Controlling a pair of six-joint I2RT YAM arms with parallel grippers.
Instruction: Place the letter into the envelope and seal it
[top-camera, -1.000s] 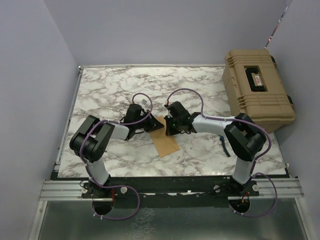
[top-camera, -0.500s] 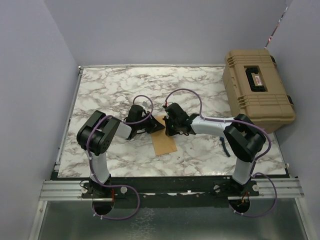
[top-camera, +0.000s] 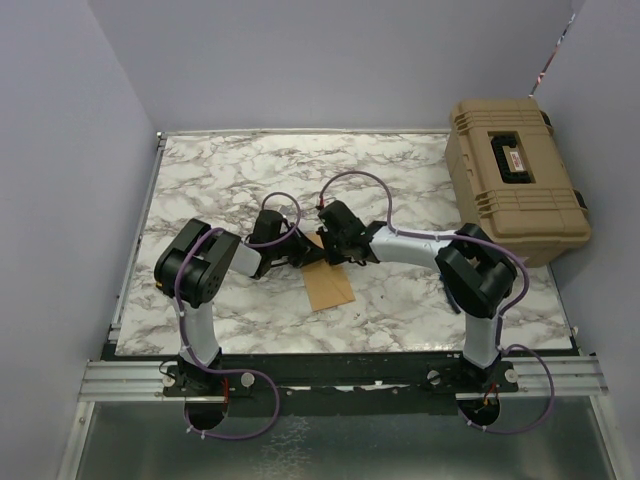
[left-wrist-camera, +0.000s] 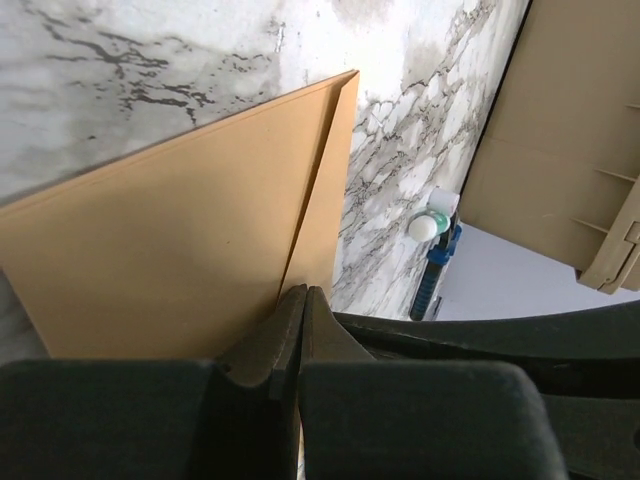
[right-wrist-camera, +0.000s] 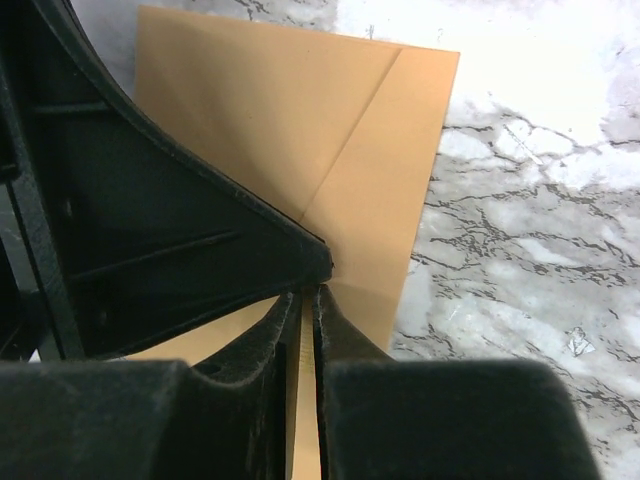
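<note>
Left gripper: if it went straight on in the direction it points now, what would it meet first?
Most likely the envelope: the left gripper, shut, points at its fold line with nothing between. Whether it already touches is unclear.

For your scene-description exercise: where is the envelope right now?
In the top view, the envelope lies near the middle of the table, its far end at the tips of the left gripper and the right gripper.

Walls (top-camera: 330, 60): plain pale lavender, on three sides.
Counter (top-camera: 220, 170): white marble pattern, grey veins.
Far right corner: tan hard case (top-camera: 515, 180), overhanging the edge.
Light: even, soft.
</note>
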